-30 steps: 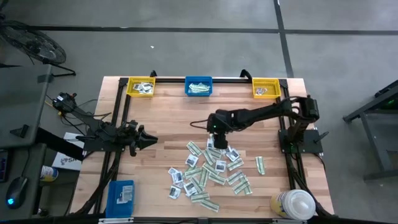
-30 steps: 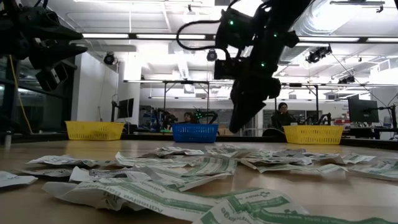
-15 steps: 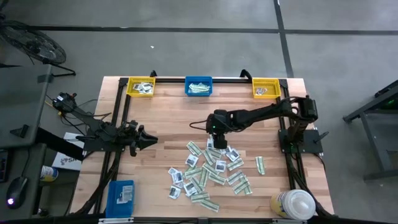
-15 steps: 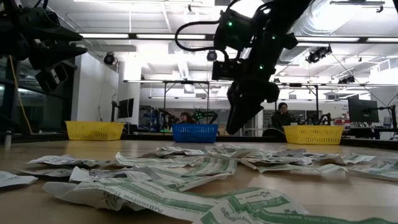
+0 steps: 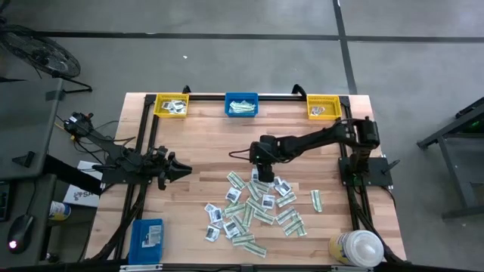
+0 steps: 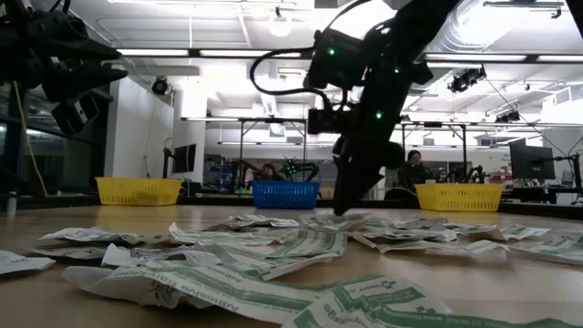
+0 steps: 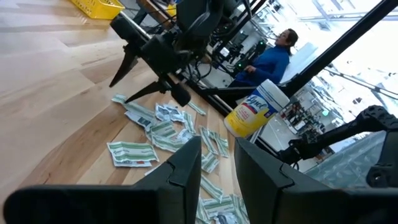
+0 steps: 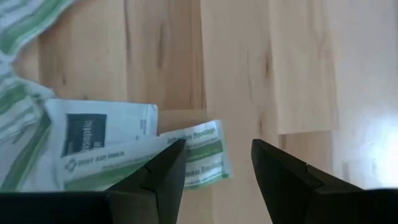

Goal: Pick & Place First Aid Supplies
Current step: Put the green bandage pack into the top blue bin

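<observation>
Because the flat white and green-striped paper packets (image 5: 257, 205) overlap in one scattered heap at the table's middle, their count stays unclear. Spread-fingered, the right gripper (image 5: 255, 174) hangs over the heap's far edge; the left gripper (image 5: 184, 171) waits apart, parted. Two yellow plastic bins (image 5: 171, 105) and two blue plastic bins (image 5: 242, 104) show.

The right end effector (image 6: 344, 208) has come down from above the packets (image 5: 257, 200) to just over the far edge of the pile, shifting slightly left. Its open fingers (image 8: 163, 174) now hang close above a green-and-white strip (image 8: 202, 155).
</observation>
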